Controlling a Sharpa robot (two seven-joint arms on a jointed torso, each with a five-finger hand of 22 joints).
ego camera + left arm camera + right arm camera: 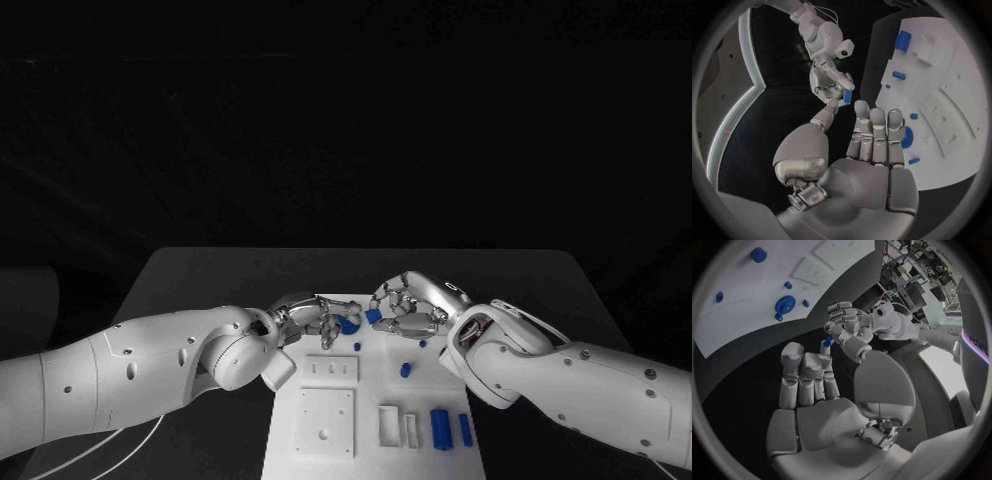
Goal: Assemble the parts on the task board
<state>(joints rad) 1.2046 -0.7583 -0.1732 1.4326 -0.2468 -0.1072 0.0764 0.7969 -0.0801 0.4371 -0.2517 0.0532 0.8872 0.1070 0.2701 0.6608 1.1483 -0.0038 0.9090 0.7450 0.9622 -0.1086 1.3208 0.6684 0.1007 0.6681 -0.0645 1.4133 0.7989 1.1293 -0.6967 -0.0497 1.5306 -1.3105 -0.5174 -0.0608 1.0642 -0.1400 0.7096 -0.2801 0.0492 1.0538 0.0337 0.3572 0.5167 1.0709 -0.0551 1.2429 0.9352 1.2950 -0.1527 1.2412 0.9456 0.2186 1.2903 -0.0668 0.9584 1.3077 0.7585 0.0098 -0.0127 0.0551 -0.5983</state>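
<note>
Right hand (408, 308), raised over the far end of the task board (368, 420), pinches a small blue part (372, 315) at its fingertips; the left hand (320, 320) is just beside it, fingers apart and grasping nothing, its thumb tip close to that part. Beneath the left hand's fingers a round blue part (348, 325) sits on the board. Nearer the robot than both hands lie a short blue peg (405, 369) and two upright blue bars (440, 428), all on the white board on the black tabletop (202, 280).
</note>
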